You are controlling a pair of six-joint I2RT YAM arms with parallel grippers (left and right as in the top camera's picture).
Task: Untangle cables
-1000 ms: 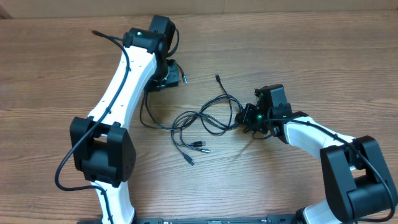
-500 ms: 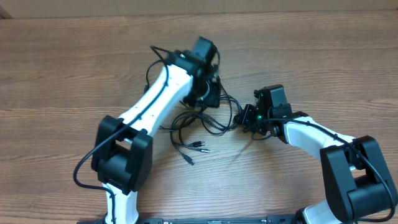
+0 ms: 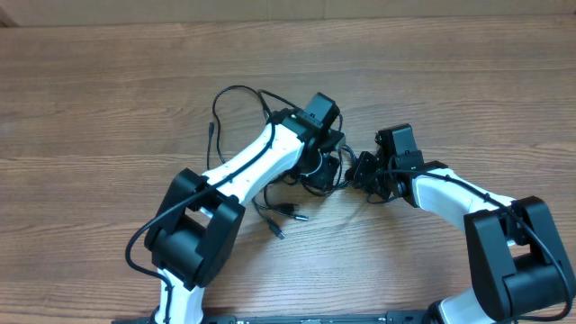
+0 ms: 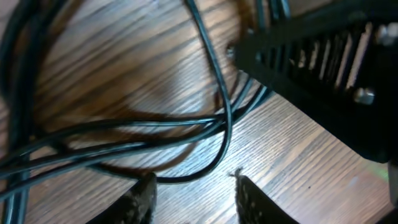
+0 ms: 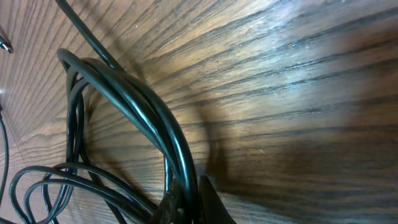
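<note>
Barely started, I'd say: the cables (image 5: 158, 121) are lying knotted in the middle of the table (image 3: 90, 90), the right gripper (image 5: 193, 202) is pinching a bunch of strands, and the left gripper (image 4: 193, 196) is hovering spread over a loop.

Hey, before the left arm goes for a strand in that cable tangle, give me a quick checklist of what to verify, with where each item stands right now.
1. Right pincer shut on the cables, anchoring the bundle: ok.
2. Left pincer open, ready to close: ok.
3. One strand singled out for the left pincer: cannot tell. A loop curves just ahead of its tips, and others cross close behind.
4. Room between the two pincers: not ok. They sit very close together over the tangle.
5. Plug ends lying loose on the table: ok.
</note>
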